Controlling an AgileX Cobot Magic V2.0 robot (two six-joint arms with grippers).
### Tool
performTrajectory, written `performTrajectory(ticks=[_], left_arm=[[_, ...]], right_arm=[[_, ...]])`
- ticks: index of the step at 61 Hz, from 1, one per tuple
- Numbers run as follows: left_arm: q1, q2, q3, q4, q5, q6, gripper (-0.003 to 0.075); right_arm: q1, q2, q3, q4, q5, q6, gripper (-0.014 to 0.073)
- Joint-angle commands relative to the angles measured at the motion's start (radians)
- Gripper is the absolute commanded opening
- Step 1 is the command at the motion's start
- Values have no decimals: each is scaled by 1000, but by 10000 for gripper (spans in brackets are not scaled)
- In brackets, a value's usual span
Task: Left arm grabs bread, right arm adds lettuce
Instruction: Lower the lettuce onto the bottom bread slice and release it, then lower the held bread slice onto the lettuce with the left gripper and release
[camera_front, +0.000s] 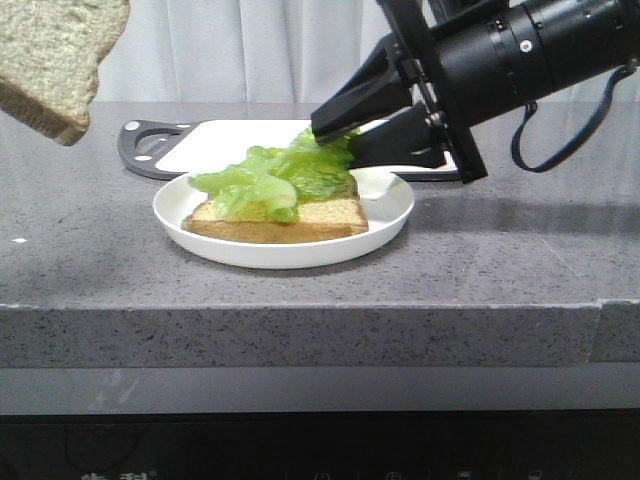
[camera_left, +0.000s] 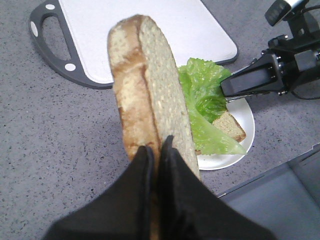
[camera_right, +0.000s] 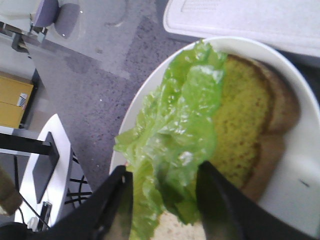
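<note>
Speckled grey stone table (camera_front: 500, 260), matte, carrying a round white glossy plate (camera_front: 390, 215) near its middle; behind the plate lies a flat white cutting board (camera_left: 150, 30) with a dark grey handle (camera_front: 150, 148) studded with pale dots. On the plate: a thin, flat toast slice (camera_front: 320, 218), brown-crusted, lying face up. Draped over it, a bright green ruffled lettuce leaf (camera_front: 275, 175), crinkled and glossy, long axis running across the plate, one end toward the right claw (camera_right: 162, 195). That claw's tapered black fingers (camera_right: 217, 200) stand apart, straddling the leaf's end, barring that side of the plate. The thick square bread slice (camera_left: 150, 90), porous and pale tan, sits in the air left of the plate, on edge, clamped by the left claw (camera_left: 155, 155).
</note>
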Motion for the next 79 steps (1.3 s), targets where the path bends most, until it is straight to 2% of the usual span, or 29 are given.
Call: performTrajectory(ticks=[1,14,24,32,41,60,79], left_arm=[[-6,-2,-27,-41,-68,-10,-20],[-6,32,-27,-176,-95,27,-20],[-6,139,-29,-406,-104,180,-20],[-6,263,-31,-650,-95,353,-20],[-6,408,-59,-816,-48,467,-20],[-6,637,-118,-882,-13,475,-20],[-6,666,-118,-869,-23,475,-20]], right_arm=[[-37,-73,-21,-29,22,14,359],[-116,-185,-23,-226,20,99,359],[-154,-318,-23,-382,52,150,353],[-154,-428,-23,-404,70,161,353],[-154,-514,-23,-404,70,161,353],[-154,-541,-22,-414,86,161,353],[-154,-541,-21,-418,106,161,353]])
